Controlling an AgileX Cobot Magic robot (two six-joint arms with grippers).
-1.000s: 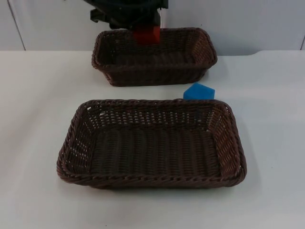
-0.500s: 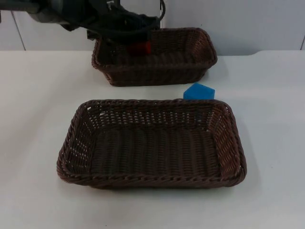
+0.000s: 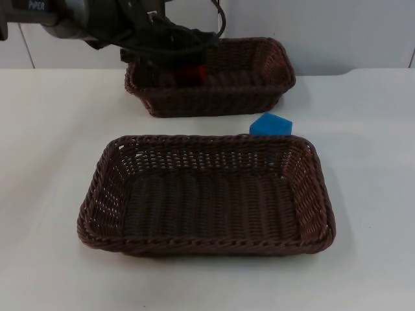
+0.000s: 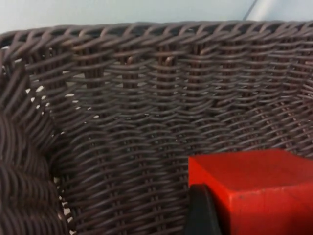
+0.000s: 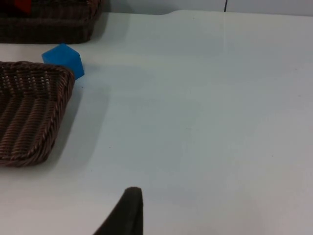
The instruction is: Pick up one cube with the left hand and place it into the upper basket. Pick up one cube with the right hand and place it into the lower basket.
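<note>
**Red cube low inside upper basket; blue cube waiting**

Left gripper [image 3: 194, 61] reaches into the upper basket [image 3: 272, 87] from the 10 o'clock side. Red cube [image 3: 194, 71] sits low inside, toward the basket's 9 o'clock half. In the left wrist view a black fingertip [image 4: 200, 213] lies against the cube's [image 4: 259, 191] side; cannot tell whether the jaws are gripping it or have let go.

Blue cube [image 3: 271, 124] rests on the white surface [image 3: 52, 129], touching the lower basket's [image 3: 91, 220] far rim at about 1 o'clock. Right arm waits; right gripper's fingertip [image 5: 128, 210] hangs over bare surface, its jaw state unreadable.

Judgement: the cube looks rigid, light and smooth-faced. Take it on two opposite flat faces, from above, since the rim crowds its near side.
</note>
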